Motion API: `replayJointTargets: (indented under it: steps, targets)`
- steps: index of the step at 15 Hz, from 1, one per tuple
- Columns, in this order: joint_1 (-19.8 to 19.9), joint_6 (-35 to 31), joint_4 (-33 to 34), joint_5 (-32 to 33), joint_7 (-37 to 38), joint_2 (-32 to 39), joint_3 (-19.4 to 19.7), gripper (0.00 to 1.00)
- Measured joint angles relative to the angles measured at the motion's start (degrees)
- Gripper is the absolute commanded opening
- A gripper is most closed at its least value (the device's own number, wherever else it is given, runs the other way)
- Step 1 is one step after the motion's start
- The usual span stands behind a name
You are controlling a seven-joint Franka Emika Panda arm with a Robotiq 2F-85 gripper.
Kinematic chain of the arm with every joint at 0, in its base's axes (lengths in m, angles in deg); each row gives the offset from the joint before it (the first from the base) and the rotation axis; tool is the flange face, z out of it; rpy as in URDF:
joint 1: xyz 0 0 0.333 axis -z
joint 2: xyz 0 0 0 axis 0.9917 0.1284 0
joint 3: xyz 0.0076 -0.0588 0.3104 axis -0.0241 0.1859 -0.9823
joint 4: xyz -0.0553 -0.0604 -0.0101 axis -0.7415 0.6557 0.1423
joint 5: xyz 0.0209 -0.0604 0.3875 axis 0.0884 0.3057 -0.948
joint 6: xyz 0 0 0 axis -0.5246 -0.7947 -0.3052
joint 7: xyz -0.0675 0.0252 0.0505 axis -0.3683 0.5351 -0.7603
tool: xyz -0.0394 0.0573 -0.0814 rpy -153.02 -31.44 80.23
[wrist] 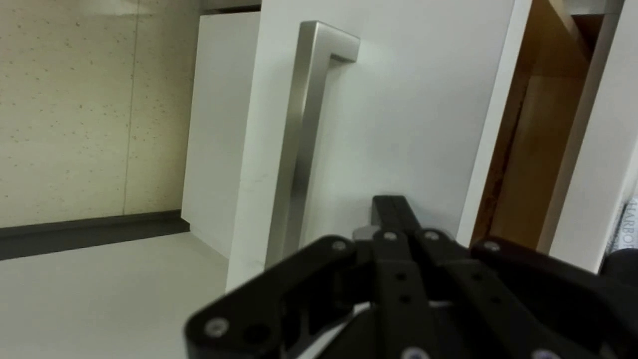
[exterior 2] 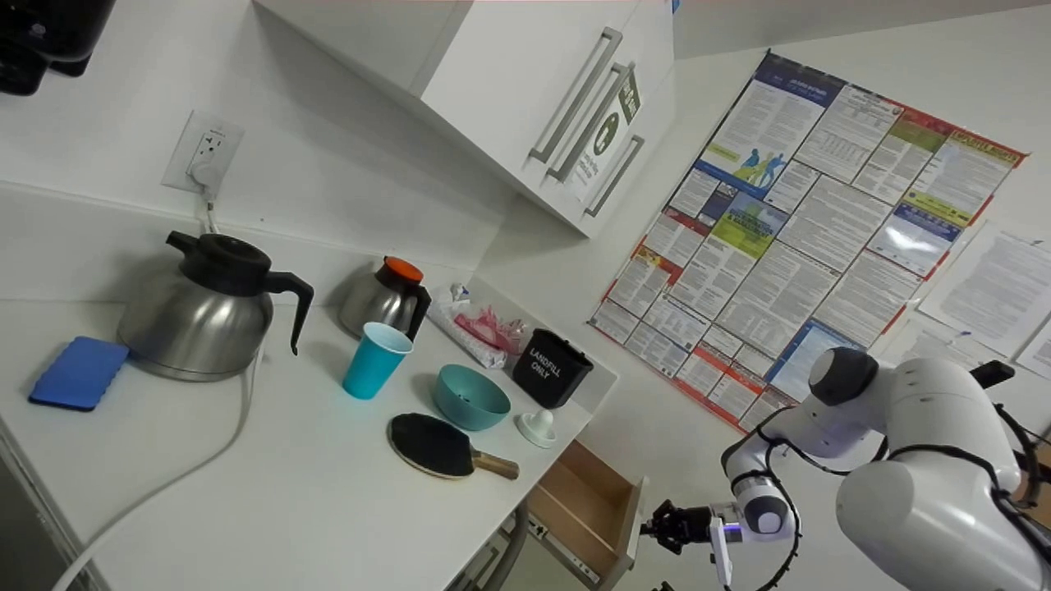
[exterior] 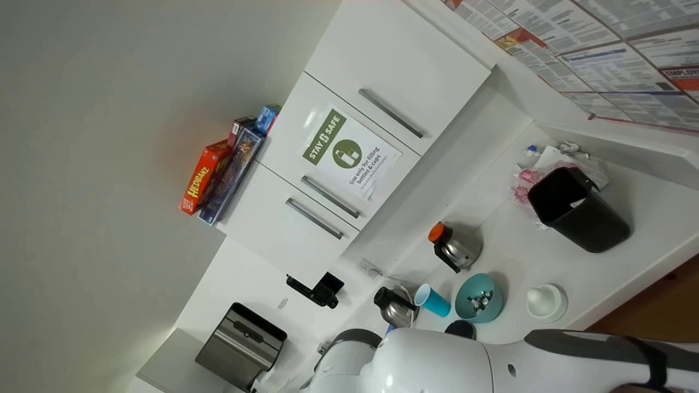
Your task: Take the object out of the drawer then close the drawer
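"STAY SAFE", "Use only for filling bottles & cups" printed on cabinet sign [exterior: 352, 154]; "HEDBANZ" on game box [exterior: 205, 177], "LANDFILL ONLY" on bin [exterior 2: 552, 369], "EMPLOY…" on wall poster [exterior: 595, 60].

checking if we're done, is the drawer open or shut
Open: the drawer juts past the counter in an exterior view, its inside showing.

In an exterior view, the bottom-centre drawer [exterior 2: 593, 502] is smooth wood inside, the jug [exterior 2: 201, 324] at left shiny metal; in the wrist view, the upper-centre handle [wrist: 301, 134] is satin metal
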Motion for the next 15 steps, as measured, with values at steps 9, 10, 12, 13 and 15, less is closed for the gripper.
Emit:
replayJointTargets:
  steps: [9, 10, 12, 13, 15]
  targets:
    - [-4.8, -0.1, 4.4, -0.1, -3.6, 2.4, -1.4, 0.00]
    - [-5.2, -0.1, 4.9, -0.3, -4.1, 2.6, -1.9, 0.00]
    - [-5.9, -0.1, 6.1, -1.4, -4.9, 3.1, -3.1, 0.00]
    - [-6.3, -0.1, 6.6, -2.3, -5.4, 3.4, -3.8, 0.00]
    - [-7.4, -0.1, 7.7, -4.3, -5.7, 3.9, -4.9, 0.00]
